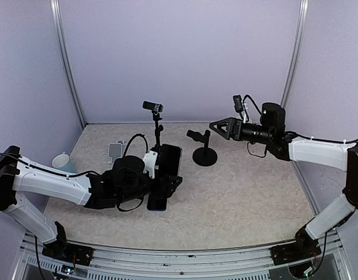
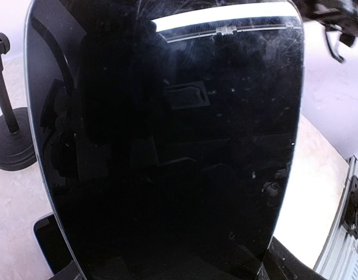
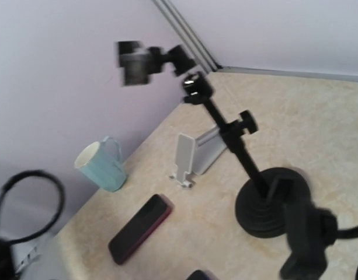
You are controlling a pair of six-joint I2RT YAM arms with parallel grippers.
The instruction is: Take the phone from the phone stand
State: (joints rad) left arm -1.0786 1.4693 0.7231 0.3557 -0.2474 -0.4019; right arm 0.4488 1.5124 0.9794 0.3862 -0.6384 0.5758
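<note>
Left pincer grips the phone across its width, jaws spread wide, the screen filling the left wrist view. The phone hangs tilted above the bench, apart from the phone stand, taken here to be the black clamp-topped post. Right pincer hovers beside that post's top and carries nothing; its spread cannot be told. Step in hand: removal looks done, set-down pending. The next move calls for a level lowering. A second phone lies just beneath and the camera post just behind; open room lies near-right.
</note>
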